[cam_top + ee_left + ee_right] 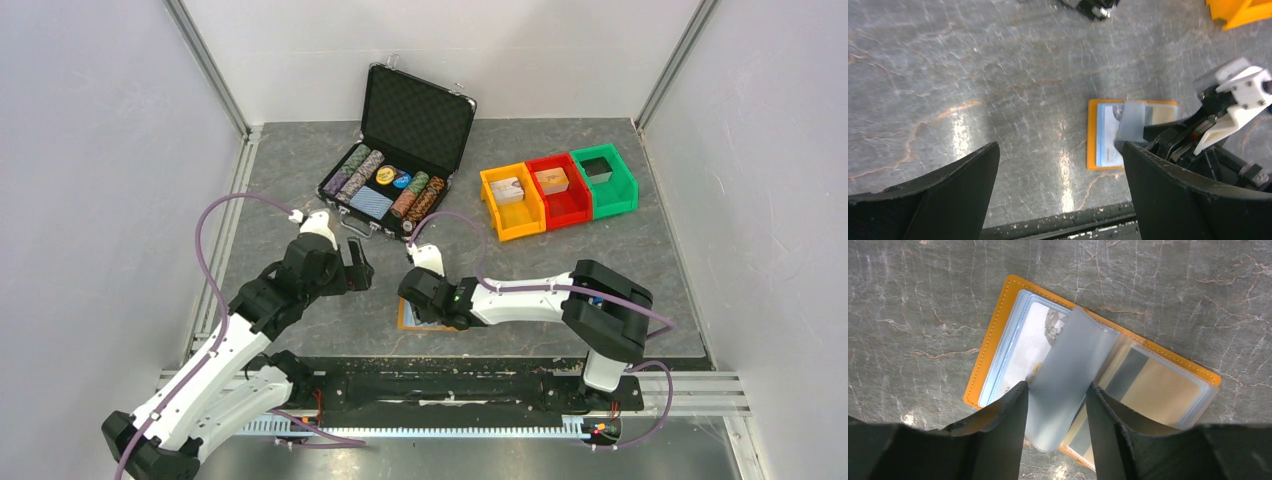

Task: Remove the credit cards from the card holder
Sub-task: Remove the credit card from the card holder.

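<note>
The orange card holder [988, 355] lies open and flat on the grey table near the front edge [408, 320]. Clear sleeves cover its inside. A pale light-blue card [1025, 342] shows in the left half and a beige card [1163, 390] with a dark stripe in the right half. One clear sleeve leaf [1073, 370] stands up between the fingers of my right gripper [1055, 387], which is open and sits low over the holder. My left gripper [1060, 147] is open above bare table, to the left of the holder [1092, 135].
A black chip case [415, 120] stands open at the back with chips and a blue deck. Orange [512, 200], red [558, 188] and green [605, 178] bins sit at the back right. The black front rail [1063, 222] runs just in front of the holder.
</note>
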`<action>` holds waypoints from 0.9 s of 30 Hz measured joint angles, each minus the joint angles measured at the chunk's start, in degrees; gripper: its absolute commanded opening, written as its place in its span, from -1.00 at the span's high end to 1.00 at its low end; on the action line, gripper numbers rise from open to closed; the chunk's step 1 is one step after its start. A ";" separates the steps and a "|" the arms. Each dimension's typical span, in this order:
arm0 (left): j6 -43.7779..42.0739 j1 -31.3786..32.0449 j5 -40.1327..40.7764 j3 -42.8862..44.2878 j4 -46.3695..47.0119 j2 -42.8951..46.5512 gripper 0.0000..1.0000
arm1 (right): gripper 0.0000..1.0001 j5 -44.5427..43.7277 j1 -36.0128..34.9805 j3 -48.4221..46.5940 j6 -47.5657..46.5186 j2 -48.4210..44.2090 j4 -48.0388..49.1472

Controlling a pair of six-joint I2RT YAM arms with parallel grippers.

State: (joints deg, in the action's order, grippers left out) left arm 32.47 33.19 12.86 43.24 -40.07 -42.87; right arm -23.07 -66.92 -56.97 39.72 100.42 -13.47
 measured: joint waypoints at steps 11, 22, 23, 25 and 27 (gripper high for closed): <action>4.35 0.00 -6.16 -4.94 2.01 -3.74 -0.65 | 0.45 3.32 1.77 10.27 -1.42 -5.20 13.11; 7.45 0.00 -17.62 -7.98 11.41 -16.65 0.20 | 0.54 16.52 9.22 28.98 2.14 -12.68 38.53; 7.52 0.00 -18.38 -7.96 12.48 -17.97 0.26 | 0.55 17.73 9.84 30.05 2.58 -12.74 40.48; 7.56 -0.02 -20.09 -7.93 14.40 -20.31 0.38 | 0.56 20.24 11.02 31.82 3.56 -12.74 44.15; 7.61 -0.02 -22.36 -7.89 16.83 -22.82 0.45 | 0.57 22.29 12.00 33.27 4.48 -12.74 47.47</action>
State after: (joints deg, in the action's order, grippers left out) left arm 40.07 33.17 -9.50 35.35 -23.24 -65.69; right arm -0.78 -54.92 -23.70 44.21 87.68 34.00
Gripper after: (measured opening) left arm 0.325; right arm 0.223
